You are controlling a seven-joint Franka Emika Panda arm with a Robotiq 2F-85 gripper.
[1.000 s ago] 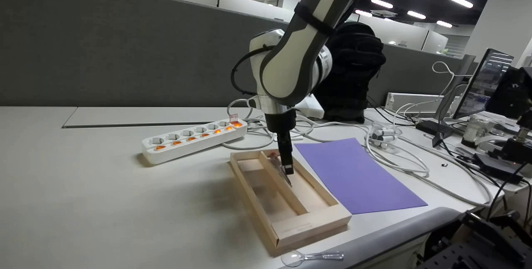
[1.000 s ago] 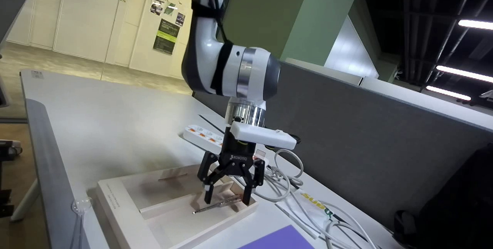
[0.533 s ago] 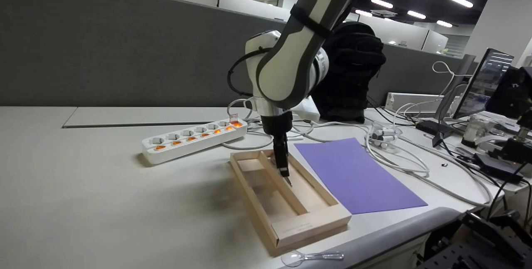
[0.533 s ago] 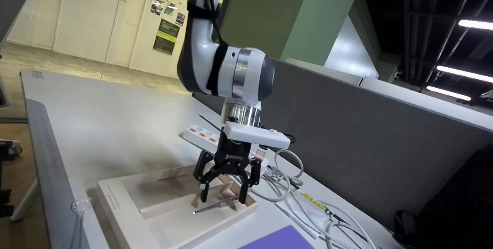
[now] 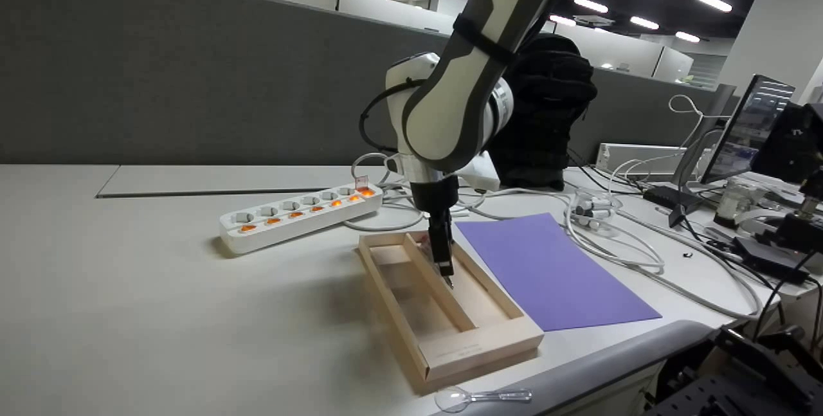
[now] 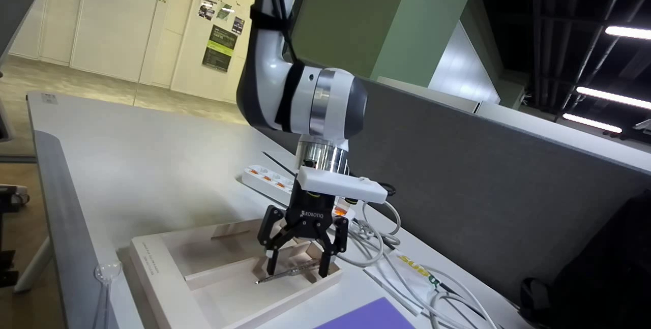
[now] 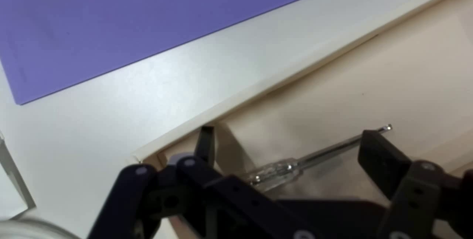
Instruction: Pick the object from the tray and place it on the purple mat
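Observation:
The object (image 7: 299, 164) is a thin screwdriver-like stick with a clear handle and metal shaft. It lies in the pale wooden tray (image 7: 236, 108), in the compartment nearer the purple mat (image 7: 147, 13). It also shows in an exterior view (image 6: 292, 271); in an exterior view only its tip (image 5: 449, 284) shows clearly. My gripper (image 7: 289, 132) is open and low over that compartment, fingers wide apart along the object's length. One finger is close to the tray's rim; the other overlaps the shaft near its tip. The handle's end is hidden behind the gripper. The gripper (image 6: 297, 273) holds nothing.
The tray's divider (image 5: 443, 287) runs beside the object. A white power strip (image 5: 302, 217) and loose cables (image 6: 379, 247) lie behind the tray. A clear plastic spoon (image 5: 482, 397) lies at the table's front edge. A grey partition (image 5: 193, 81) stands behind.
My gripper first moved a little left, then back right and lower into the compartment. It has stayed open. The tray has shifted very slightly to the right in both exterior views.

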